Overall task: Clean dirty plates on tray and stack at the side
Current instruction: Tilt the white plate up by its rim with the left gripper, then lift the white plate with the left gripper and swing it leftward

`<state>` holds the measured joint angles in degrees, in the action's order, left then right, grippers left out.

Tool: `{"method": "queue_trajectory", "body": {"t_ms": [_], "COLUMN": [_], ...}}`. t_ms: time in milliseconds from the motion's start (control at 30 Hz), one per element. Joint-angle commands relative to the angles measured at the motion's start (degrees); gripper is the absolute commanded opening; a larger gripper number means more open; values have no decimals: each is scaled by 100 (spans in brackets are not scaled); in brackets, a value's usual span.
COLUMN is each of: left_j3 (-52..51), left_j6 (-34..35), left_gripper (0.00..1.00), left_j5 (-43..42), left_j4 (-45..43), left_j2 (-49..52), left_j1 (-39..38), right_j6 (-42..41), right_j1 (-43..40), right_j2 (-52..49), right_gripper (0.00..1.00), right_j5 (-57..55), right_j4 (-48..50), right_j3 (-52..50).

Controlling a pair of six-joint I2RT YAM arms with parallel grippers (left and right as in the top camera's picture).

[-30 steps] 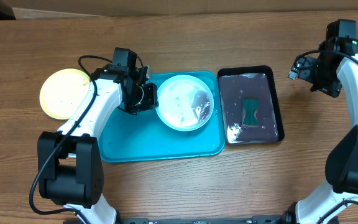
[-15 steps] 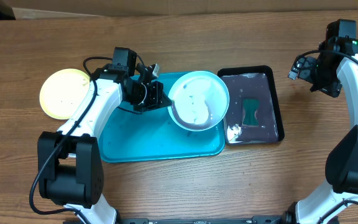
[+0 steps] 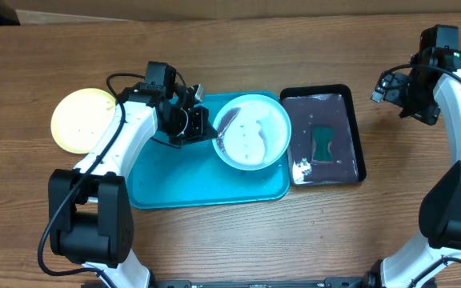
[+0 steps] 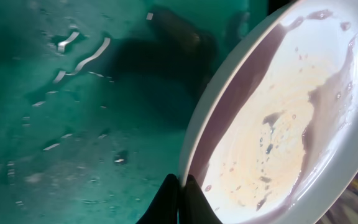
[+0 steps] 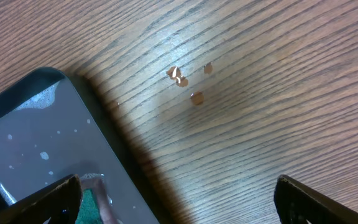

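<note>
**Plate pinched by its rim**

My left gripper point(image 3: 212, 133) clamps the left rim of the smeared white plate point(image 3: 256, 132), tilted over the turquoise tray's point(image 3: 166, 182) back right corner. The yellow-green plate point(image 3: 84, 120) lies off the tray's left edge. My right gripper point(image 5: 176, 202) gapes wide.

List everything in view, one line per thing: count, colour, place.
yellow-green plate: 1, yellow-green, on bare wood left of the turquoise tray
white plate: 1, white with dark smears, lifted over the turquoise tray
turquoise tray: 1, turquoise, table centre
black tray: 1, black, wet, just right of the turquoise tray
sponge: 1, green, in the black tray
table: 1, brown wood grain, under everything
left pincer: 1, black, shut on the white plate's rim
right pincer: 1, black, open, above the table right of the black tray
</note>
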<state>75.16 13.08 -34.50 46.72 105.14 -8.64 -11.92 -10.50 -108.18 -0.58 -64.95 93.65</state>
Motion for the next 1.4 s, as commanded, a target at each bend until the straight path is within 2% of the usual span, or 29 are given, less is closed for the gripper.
{"method": "queue_trajectory", "body": {"t_ms": [0, 133, 333, 467, 633, 867, 1067, 1367], "left_j3": [116, 181, 509, 997, 1622, 2105, 2280, 2293], "left_j6": [-129, -127, -127, -109, -109, -101, 133, 345], "left_gripper": [4, 4, 4, 4, 4, 4, 4, 4], "left_j5": [855, 1425, 1718, 1810, 2430, 2533, 3110, 4308], "left_j4": [-31, -46, 17, 254, 651, 739, 629, 199], "left_j2": [48, 48, -7, -31, -31, -31, -31, -28], "left_j1": [-22, -11, -7, -4, -7, -111, -527, -1641], "right_j6": [0, 0, 0, 0, 0, 0, 0, 0], "right_j1": [-13, -13, -13, -13, -13, -13, -13, -13], "right_j2": [39, 39, 39, 39, 39, 39, 39, 39], "right_gripper": [100, 100, 100, 100, 100, 100, 100, 100], "right_j5": [-22, -22, -22, -22, -22, -20, -22, -22], "right_j4": [31, 31, 31, 31, 31, 31, 31, 31], "right_j3": [79, 79, 79, 79, 79, 79, 79, 79]}}
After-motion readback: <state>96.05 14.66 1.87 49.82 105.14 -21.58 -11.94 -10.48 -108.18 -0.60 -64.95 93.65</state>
